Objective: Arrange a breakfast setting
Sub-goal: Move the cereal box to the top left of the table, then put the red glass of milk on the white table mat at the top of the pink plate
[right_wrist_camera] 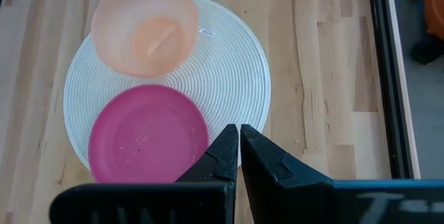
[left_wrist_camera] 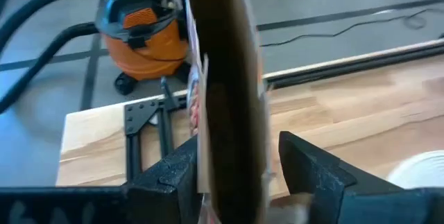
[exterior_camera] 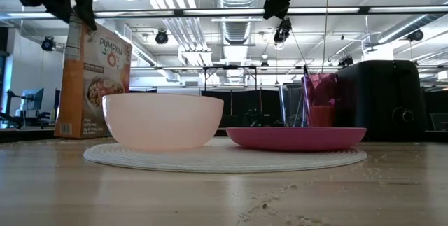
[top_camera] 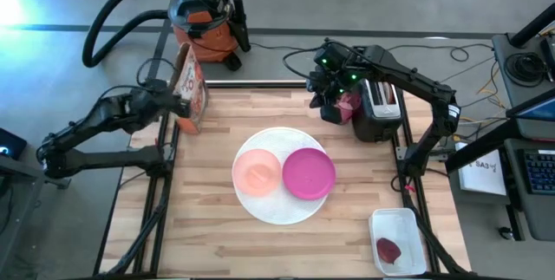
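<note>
A large white round placemat [top_camera: 279, 200] lies mid-table. On it rest a pale pink bowl [top_camera: 257, 172] and a smaller magenta plate [top_camera: 308, 174]. A translucent pink cup [exterior_camera: 318, 100] and a clear glass [exterior_camera: 290, 107] stand at the far right by a black toaster [top_camera: 378, 105]. A cereal box [top_camera: 191, 89] stands upright on its base at the far left. My left gripper [left_wrist_camera: 239, 172] is open astride the box's top. My right gripper [right_wrist_camera: 239, 148] hangs shut and empty above the cup area, high over the table. My left gripper stands open over the cereal box's upper edge [left_wrist_camera: 232, 134], slanting down from the table's left. One finger [left_wrist_camera: 173, 175] lies right against a broad face; whether it touches I cannot tell. The other finger [left_wrist_camera: 312, 172] stands clear of the opposite face.
An orange-and-black shop vacuum [top_camera: 204, 16] with its hose sits on the floor beyond the far edge. A clear container [top_camera: 399, 241] holding a dark red item sits at the near right corner. Bare wood lies along the near edge and left of the placemat.
</note>
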